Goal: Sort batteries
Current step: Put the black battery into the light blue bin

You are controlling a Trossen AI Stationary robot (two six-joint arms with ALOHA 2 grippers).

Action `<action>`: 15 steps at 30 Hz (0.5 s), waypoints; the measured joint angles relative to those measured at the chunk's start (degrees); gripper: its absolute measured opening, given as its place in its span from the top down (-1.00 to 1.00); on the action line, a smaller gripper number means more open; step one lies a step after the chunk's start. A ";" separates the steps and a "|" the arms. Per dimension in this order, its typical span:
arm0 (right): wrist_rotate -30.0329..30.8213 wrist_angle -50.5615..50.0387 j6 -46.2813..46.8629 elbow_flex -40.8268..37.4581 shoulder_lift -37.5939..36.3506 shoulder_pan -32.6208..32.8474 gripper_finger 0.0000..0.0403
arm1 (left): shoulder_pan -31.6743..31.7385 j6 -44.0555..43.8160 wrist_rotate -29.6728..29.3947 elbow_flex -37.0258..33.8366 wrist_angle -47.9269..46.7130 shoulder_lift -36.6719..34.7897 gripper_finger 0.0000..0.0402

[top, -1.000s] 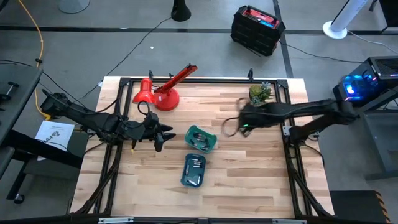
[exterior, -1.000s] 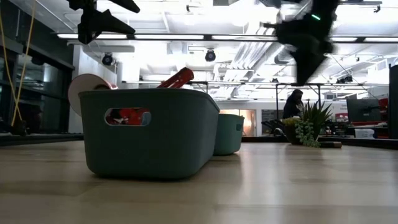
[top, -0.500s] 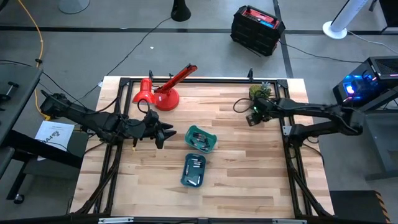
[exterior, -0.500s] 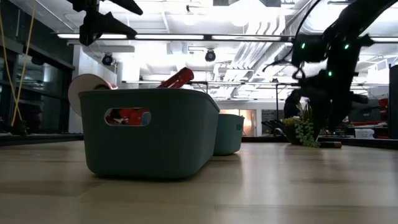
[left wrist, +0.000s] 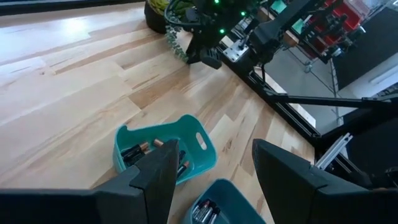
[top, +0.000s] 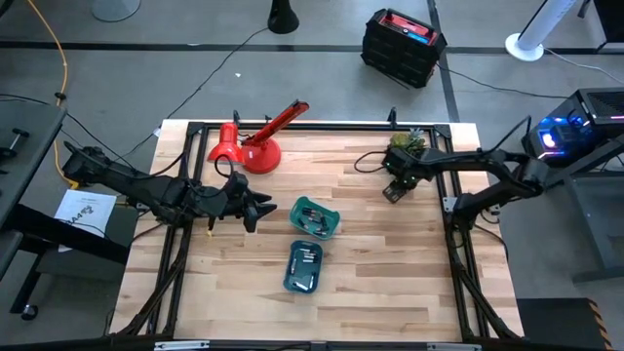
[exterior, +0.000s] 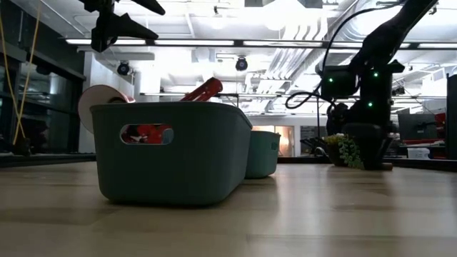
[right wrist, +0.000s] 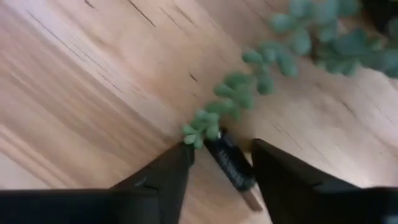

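The right arm reaches in from the worktop's (top: 390, 263) right edge, its forearm running nearly level toward the potted plant (top: 407, 144) at the far right corner, then bending down at the wrist. The right pincer (top: 393, 190) points at the wood just beside the plant; in the low view it stands directly in front of the plant (exterior: 351, 151). Its fingers (right wrist: 155, 183) are spread apart with a single battery (right wrist: 230, 163) lying between them on the wood, not clamped. This battery is dark with a metal tip, and one end sits just under a trailing sprig of the plant (right wrist: 249, 93). Its long axis runs along the gap between the fingers, slightly askew.

The left arm stretches across the worktop's left side, held well above the surface. The left pincer (top: 261, 209) hangs just beside the nearer of two teal trays (top: 315, 217), on the side away from the plant, fingers (left wrist: 152, 177) half open and empty.

More batteries (left wrist: 140, 151) lie in that tray (left wrist: 205, 143), jumbled at various angles. Others lie in the second tray (top: 303, 267), which sits farther from the plant.
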 joint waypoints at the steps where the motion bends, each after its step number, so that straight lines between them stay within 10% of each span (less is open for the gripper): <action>1: -0.15 0.24 1.33 0.04 0.26 0.76 0.27 | 0.00 -0.05 0.00 0.00 0.01 -0.01 0.02; 5: 0.66 0.51 6.73 -0.49 -1.44 6.46 0.85 | 0.00 -0.05 0.00 0.00 0.01 0.01 0.02; 10: -11.72 0.92 18.72 -0.88 -7.71 16.97 0.82 | 0.00 -0.03 0.00 0.00 -0.03 -0.01 0.02; 15: -11.22 12.36 33.46 -0.88 -11.49 29.34 0.90 | 0.00 0.14 -0.04 0.00 -0.05 0.00 0.02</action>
